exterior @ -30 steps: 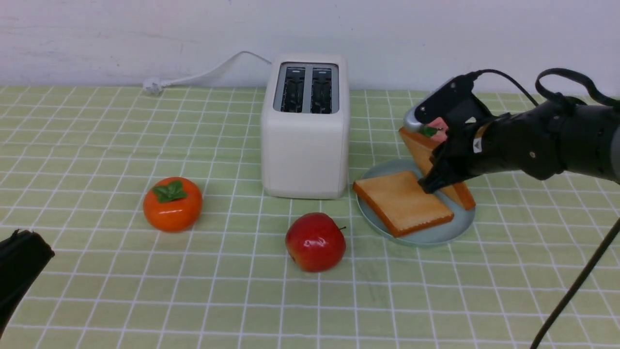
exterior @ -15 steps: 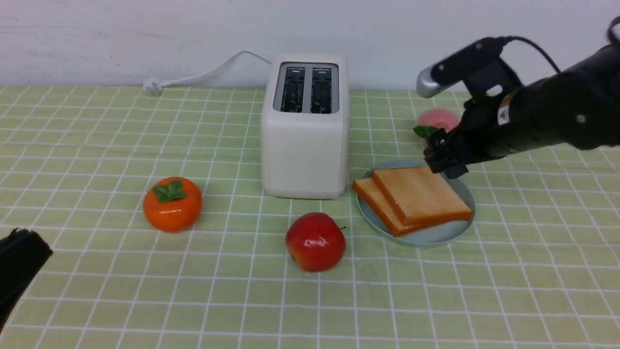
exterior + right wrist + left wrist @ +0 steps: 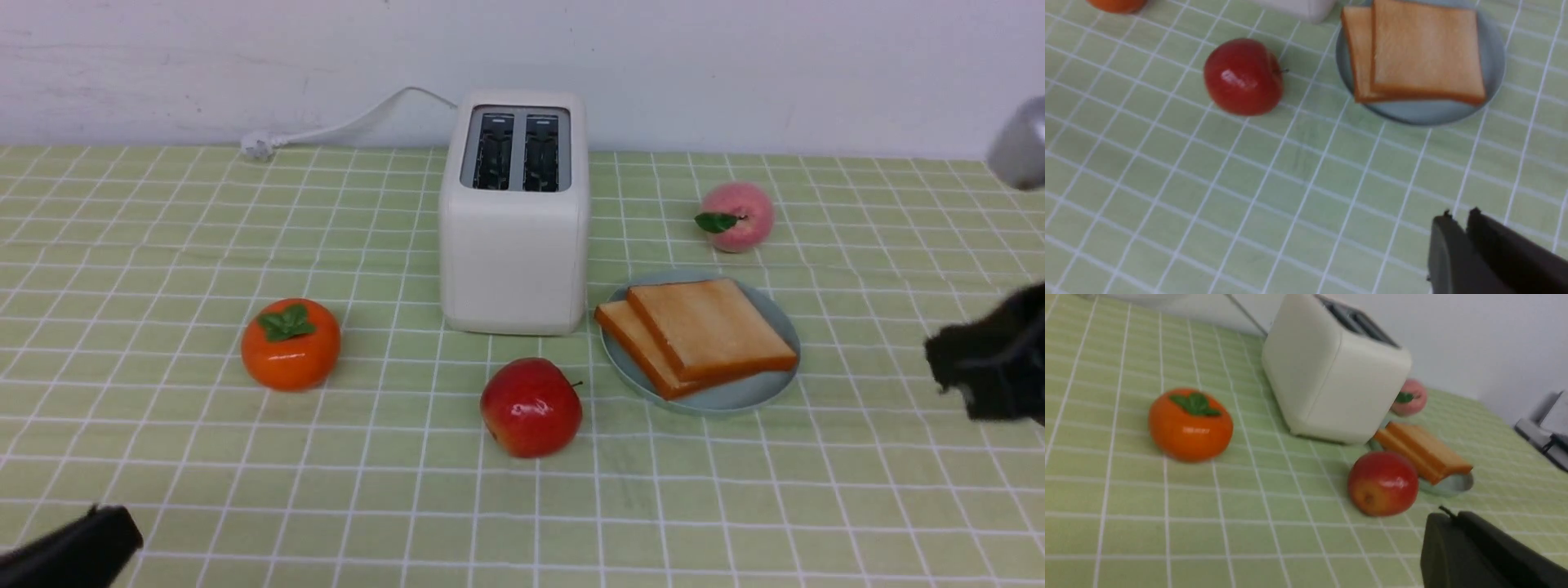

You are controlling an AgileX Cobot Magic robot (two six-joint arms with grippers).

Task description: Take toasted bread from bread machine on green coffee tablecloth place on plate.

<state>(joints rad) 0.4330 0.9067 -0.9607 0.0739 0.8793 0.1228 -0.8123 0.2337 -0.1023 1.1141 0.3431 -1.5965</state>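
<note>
right gripper (image 3: 1457,213): jaws closed on nothing, hanging over the green coffee tablecloth (image 3: 163,245) at the far right
left gripper (image 3: 1443,516): closed too, empty, low at the near-left corner
toasted bread (image 3: 710,327): both slices flat on the plate (image 3: 735,400), top one overlapping the lower, lying left of the right jaws, well apart
nearer arm: right, easily; red apple (image 3: 531,407) sits between left jaws and plate
bread machine (image 3: 514,245): just left of the plate, both slots look empty
verdict: looks pretty much done, nothing left to grab

A plain white wall (image 3: 735,65) with a few faint grey marks runs all along the back, and the light is soft and even.
</note>
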